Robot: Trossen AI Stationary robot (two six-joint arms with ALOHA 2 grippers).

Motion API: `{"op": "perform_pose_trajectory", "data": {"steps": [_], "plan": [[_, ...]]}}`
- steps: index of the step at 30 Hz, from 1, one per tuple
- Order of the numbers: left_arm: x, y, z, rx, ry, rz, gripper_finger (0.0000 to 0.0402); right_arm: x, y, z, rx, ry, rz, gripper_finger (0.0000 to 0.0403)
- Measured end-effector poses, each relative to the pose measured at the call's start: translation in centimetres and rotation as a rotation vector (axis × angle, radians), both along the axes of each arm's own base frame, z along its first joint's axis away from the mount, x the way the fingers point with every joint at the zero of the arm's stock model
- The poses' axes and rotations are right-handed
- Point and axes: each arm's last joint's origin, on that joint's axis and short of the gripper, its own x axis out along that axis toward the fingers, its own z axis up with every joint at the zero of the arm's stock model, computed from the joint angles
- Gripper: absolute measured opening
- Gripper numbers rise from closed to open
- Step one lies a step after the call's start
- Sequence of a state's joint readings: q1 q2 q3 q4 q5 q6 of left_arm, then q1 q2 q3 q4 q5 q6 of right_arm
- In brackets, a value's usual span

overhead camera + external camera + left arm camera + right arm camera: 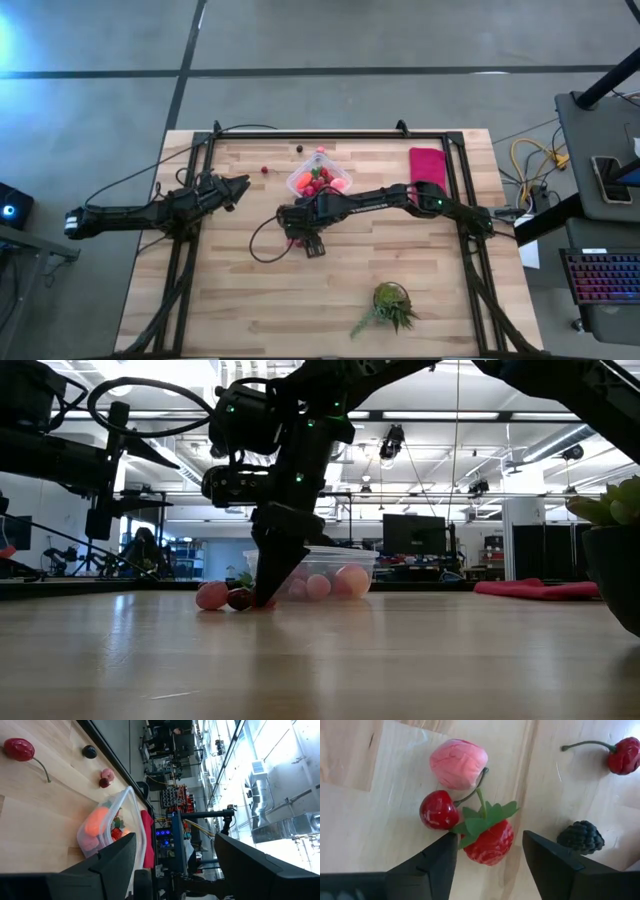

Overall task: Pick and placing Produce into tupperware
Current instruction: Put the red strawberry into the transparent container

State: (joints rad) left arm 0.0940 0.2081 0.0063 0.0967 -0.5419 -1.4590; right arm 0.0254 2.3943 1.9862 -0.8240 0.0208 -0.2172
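The right gripper (487, 852) stands low over a red strawberry with green leaves (489, 840), its fingers spread with a gap on either side of the fruit. Close by, a red cherry (437, 810) and a pink rounded fruit (458, 763) crowd one side; a black berry (581, 837) lies just past the other finger. The clear plastic tupperware (318, 178) stands directly behind. The broad bare stretch of the wooden table (250, 300) is open; a green spiky potted plant (390, 305) blocks part of the near edge, and a flat magenta cloth (427, 164) lies at the far right.
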Motion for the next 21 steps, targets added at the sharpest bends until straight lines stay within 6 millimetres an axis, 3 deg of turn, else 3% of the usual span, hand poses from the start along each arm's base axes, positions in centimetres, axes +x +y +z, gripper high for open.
{"op": "perform_pose_trajectory", "data": {"steps": [10, 21], "plan": [[0.0, 0.0, 0.0, 0.0, 0.0, 0.001, 0.0255, 0.1, 0.0, 0.3, 0.005, -0.008, -0.02, 0.0158], [0.0, 0.0, 0.0, 0.0, 0.0, 0.0, 0.0255, 1.1, -0.2, 4.0, -0.039, -0.085, -0.102, 0.015]]}}
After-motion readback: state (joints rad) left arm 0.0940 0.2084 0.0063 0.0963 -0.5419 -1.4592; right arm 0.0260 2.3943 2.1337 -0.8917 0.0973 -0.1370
